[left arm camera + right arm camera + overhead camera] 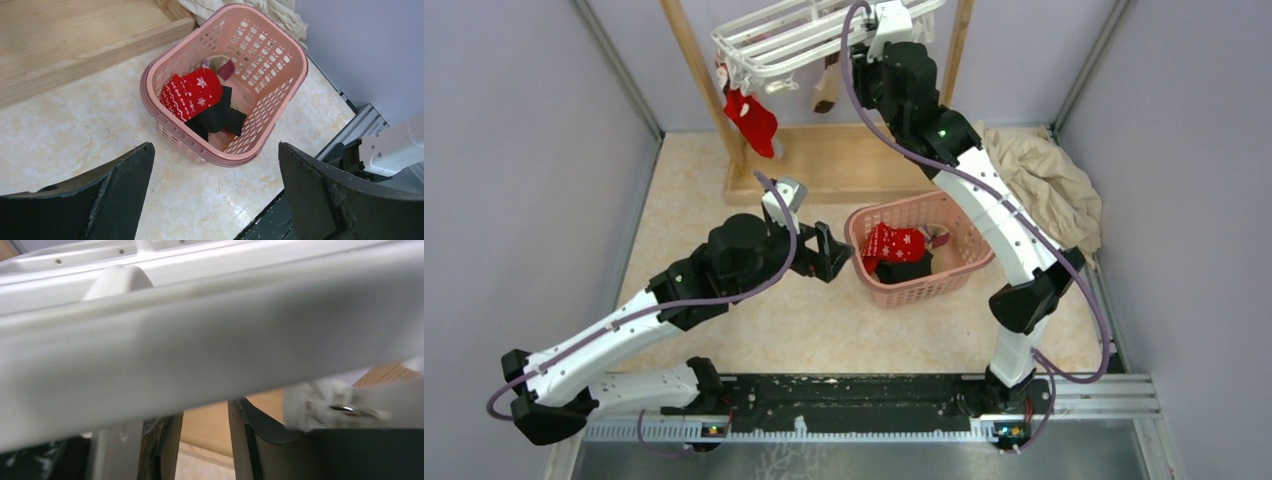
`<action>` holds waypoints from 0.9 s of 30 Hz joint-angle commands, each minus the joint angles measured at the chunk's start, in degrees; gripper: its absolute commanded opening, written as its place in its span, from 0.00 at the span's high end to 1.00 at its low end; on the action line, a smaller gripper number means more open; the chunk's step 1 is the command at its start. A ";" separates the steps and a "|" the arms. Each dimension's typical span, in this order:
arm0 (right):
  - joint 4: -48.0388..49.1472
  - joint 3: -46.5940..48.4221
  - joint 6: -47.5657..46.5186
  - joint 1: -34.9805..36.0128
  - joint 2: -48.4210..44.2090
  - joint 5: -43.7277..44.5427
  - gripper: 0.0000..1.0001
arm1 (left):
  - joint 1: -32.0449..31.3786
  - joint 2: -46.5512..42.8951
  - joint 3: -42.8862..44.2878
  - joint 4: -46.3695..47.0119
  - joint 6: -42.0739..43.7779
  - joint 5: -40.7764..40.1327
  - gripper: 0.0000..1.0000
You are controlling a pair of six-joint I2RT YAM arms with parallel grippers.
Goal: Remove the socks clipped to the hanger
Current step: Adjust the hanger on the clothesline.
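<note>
The white hanger (799,38) hangs at the top of the overhead view. A red sock (752,120) is clipped under its left end and a brown sock (827,88) under its middle. My right gripper (892,14) is raised against the hanger's right end. In the right wrist view a blurred hanger bar (210,345) hides the fingertips of that gripper (205,415), whose fingers (167,450) stand a narrow gap apart beside a white clip (327,405). My left gripper (215,146) is open and empty beside the pink basket (280,31), which holds a red patterned sock (192,92) and a black sock (220,117).
The hanger hangs from a wooden post frame (699,70) with a wooden base (844,165). A crumpled beige cloth (1049,180) lies at the right wall. Grey walls close in both sides. A black rail (844,400) runs along the near edge.
</note>
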 commanded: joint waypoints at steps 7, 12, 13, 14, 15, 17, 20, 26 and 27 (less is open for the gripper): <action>2.44 -0.18 2.99 -7.11 -2.36 -3.08 0.62 | 0.15 0.07 0.20 2.84 0.25 1.79 0.01; 5.31 -3.86 5.08 -11.37 -4.28 -6.70 0.62 | 0.13 1.32 1.64 1.66 -0.05 1.31 0.01; 5.96 -4.48 5.54 -12.13 -4.67 -7.58 0.62 | 0.12 1.51 1.86 1.46 -0.12 1.21 0.01; 6.37 -5.08 5.96 -12.95 -4.89 -8.14 0.62 | 0.12 1.81 2.00 1.33 -0.14 1.12 0.01; 6.78 -5.54 6.44 -14.09 -4.99 -8.79 0.62 | 0.12 2.07 2.19 1.15 -0.22 0.92 0.01; 7.57 -6.49 7.36 -15.52 -5.38 -9.97 0.62 | 0.15 2.60 2.59 0.87 -0.31 0.82 0.01; 8.55 -7.10 8.35 -17.55 -5.28 -11.49 0.62 | 0.15 3.47 3.30 0.66 -0.33 0.77 0.01; 9.35 -5.69 9.94 -21.46 -3.41 -14.30 0.62 | 0.17 5.55 4.96 0.00 -0.28 1.06 0.01; 9.28 -5.28 10.03 -22.03 -3.00 -14.70 0.62 | 0.12 5.78 5.24 -0.09 -0.24 1.14 0.01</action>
